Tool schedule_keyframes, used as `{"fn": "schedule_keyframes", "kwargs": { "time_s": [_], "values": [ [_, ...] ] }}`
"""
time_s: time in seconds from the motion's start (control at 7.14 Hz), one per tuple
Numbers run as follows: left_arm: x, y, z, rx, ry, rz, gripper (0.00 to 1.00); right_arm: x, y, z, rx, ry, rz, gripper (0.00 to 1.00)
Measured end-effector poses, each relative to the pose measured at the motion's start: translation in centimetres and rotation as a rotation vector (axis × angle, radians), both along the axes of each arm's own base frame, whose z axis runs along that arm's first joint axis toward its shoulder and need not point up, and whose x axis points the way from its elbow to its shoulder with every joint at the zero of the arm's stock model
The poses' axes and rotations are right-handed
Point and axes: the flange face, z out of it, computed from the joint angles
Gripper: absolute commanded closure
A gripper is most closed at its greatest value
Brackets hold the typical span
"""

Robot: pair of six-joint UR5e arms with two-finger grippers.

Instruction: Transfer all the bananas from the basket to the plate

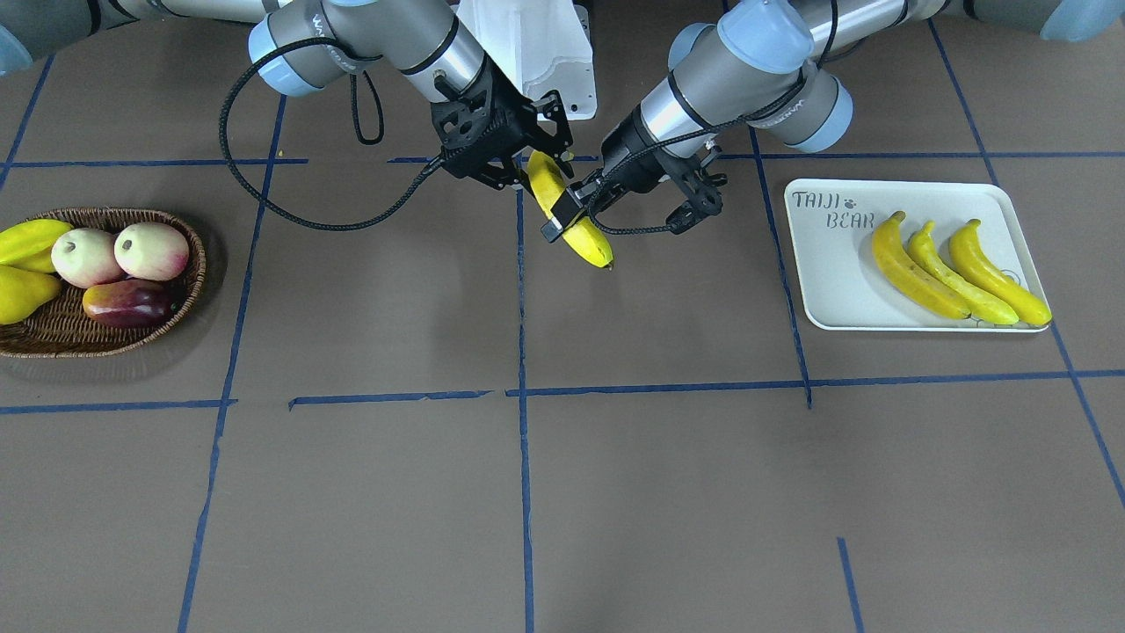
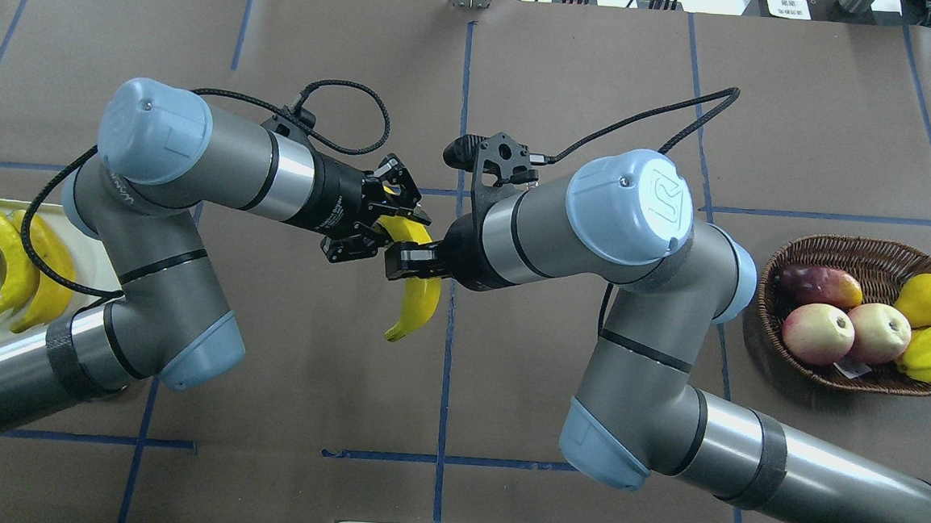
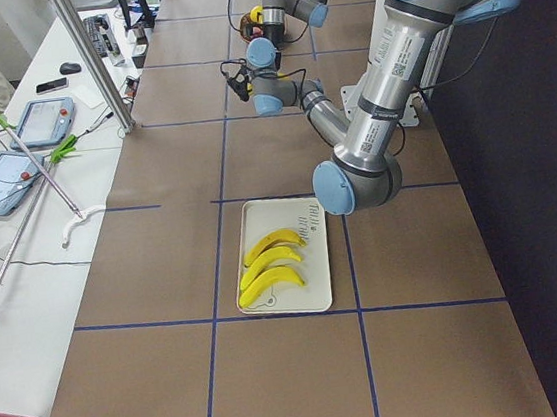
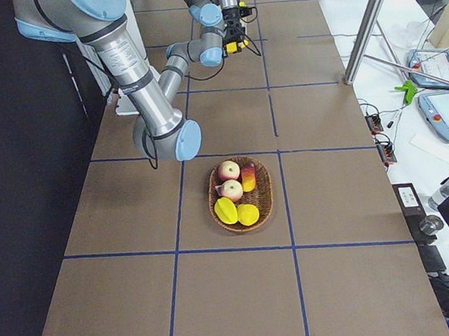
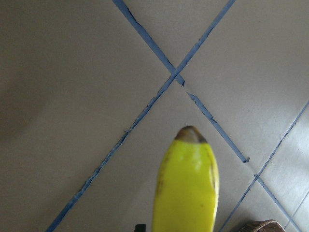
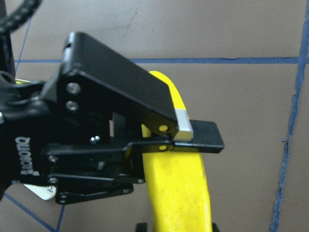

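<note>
One banana point(image 1: 584, 239) hangs in mid-air over the table's middle, between both grippers. My right gripper point(image 1: 526, 171) is letting go of its end nearer the robot. My left gripper point(image 1: 571, 215) is shut on its middle, and the far tip sticks out free. The overhead view shows the banana point(image 2: 418, 303), the left gripper point(image 2: 399, 225) and the right gripper point(image 2: 415, 262). The banana also fills the bottom of the left wrist view point(image 5: 186, 193) and the right wrist view point(image 6: 178, 193). Three bananas point(image 1: 958, 277) lie side by side on the white plate point(image 1: 835, 290). No banana shows in the wicker basket point(image 1: 53, 338).
The basket holds two pink-white round fruits point(image 1: 119, 253), a dark red mango point(image 1: 127, 301), a yellow pear-shaped fruit point(image 1: 18, 293) and a yellow-green ridged fruit point(image 1: 26, 239). Blue tape lines point(image 1: 522, 352) cross the brown table. The white robot base point(image 1: 536, 53) stands at the back.
</note>
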Motion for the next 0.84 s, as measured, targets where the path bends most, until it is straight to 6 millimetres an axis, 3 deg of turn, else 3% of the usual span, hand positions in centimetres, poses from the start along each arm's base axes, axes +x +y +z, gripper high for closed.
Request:
{"fn": "schedule_keyframes", "kwargs": {
  "time_s": [0.42,0.56,0.84],
  "values": [
    [-0.2,-0.6,1.1,0.0,-0.019,-0.008,1.0,2.3,-1.1,-0.6,0.004,-0.015,0.013,0.0],
    [-1.0,-1.4,2.7,0.001,-0.042,-0.022,1.0,3.8,-1.9,0.0,-0.01,-0.006,0.011,0.0],
    [-4.1,-2.8,8.8,0.03,-0.134,-0.042,1.0,7.2,-4.8,3.7,-0.073,0.076,0.044,0.0]
  ]
}}
